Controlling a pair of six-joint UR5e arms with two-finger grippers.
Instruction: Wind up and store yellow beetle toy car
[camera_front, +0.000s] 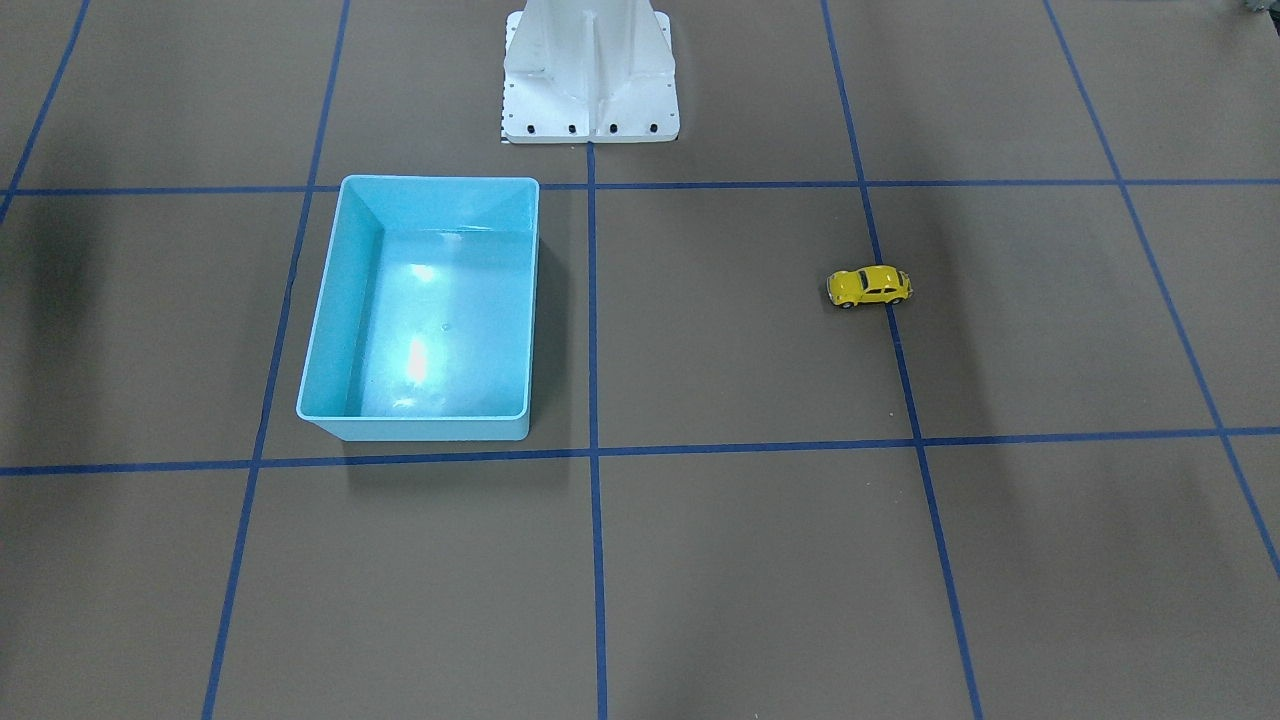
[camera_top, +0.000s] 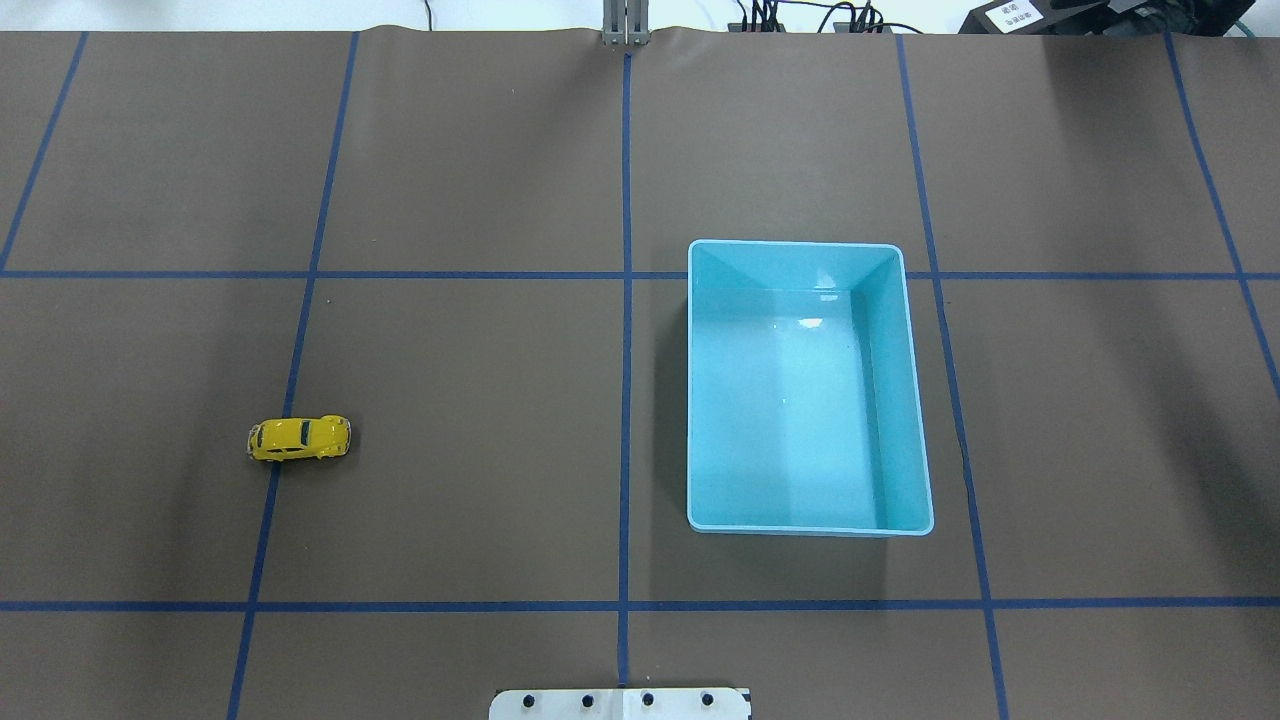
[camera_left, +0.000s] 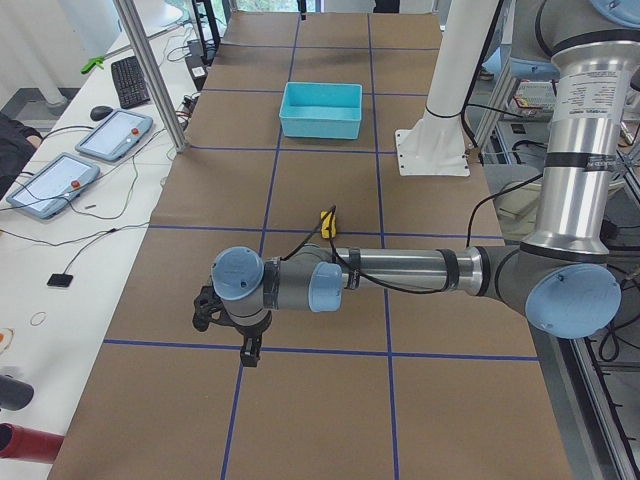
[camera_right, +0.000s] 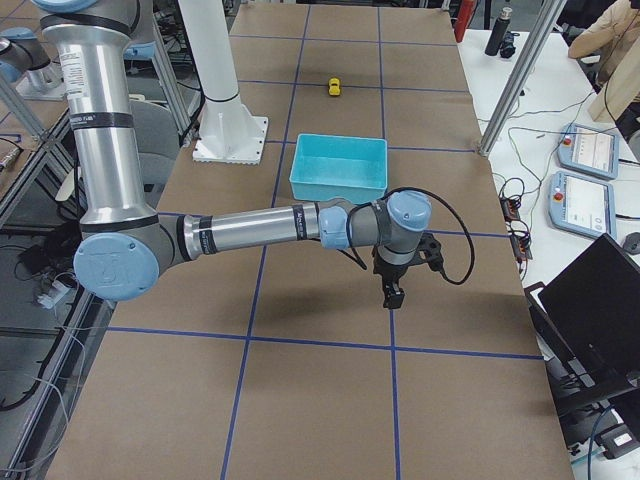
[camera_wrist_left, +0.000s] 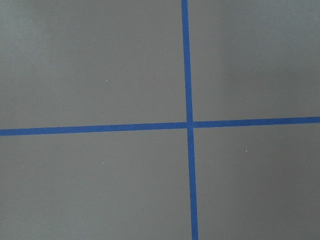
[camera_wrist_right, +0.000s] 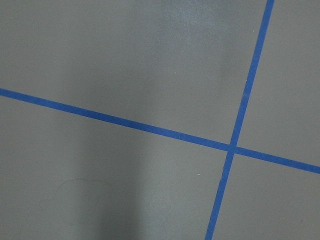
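The yellow beetle toy car (camera_front: 869, 286) (camera_top: 299, 438) stands on its wheels on a blue tape line, alone on the robot's left half of the table; it looks tiny from the side (camera_left: 327, 222) (camera_right: 334, 87). The light blue bin (camera_front: 345, 300) (camera_top: 897, 400) (camera_left: 320, 125) (camera_right: 337, 188) sits empty on the right half. My left gripper (camera_left: 250, 352) hangs over the table's left end, well short of the car. My right gripper (camera_right: 392, 295) hangs over the right end, beyond the bin. Both show only in side views; I cannot tell whether they are open or shut.
The robot's white pedestal (camera_front: 590, 80) (camera_top: 620, 703) stands at the table's edge between the arms. Both wrist views show only brown table and blue tape lines. Tablets (camera_left: 58, 182) and a metal pole (camera_left: 150, 75) flank the operators' side; a laptop (camera_right: 600, 320) sits there too.
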